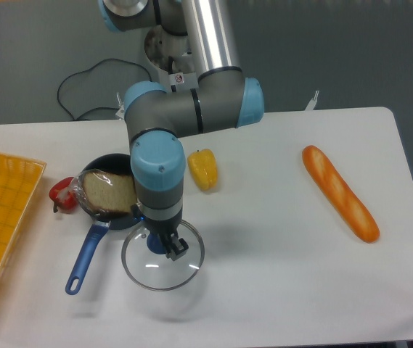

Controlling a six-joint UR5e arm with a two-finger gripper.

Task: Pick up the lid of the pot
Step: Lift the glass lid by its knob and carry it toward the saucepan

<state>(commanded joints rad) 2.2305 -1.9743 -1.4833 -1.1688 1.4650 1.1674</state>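
Our fingers (171,243) are clamped on the knob (155,244) of the lid (144,270), lower centre, holding it up off the desk.

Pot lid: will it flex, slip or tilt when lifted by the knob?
The pot lid looks like clear glass with a metal rim: probably rigid, breakable. Its blue knob sits central, so it should hang roughly level.

Bright, even light from overhead washes the white desk (286,283) almost to glare. Shadows are soft and faint; a pale one spreads from the pot lid (155,271) toward the desk's near edge. A bright streak runs down the arm's steel tube (210,32). Focus is slightly soft overall, and the wall (32,43) behind is dim.
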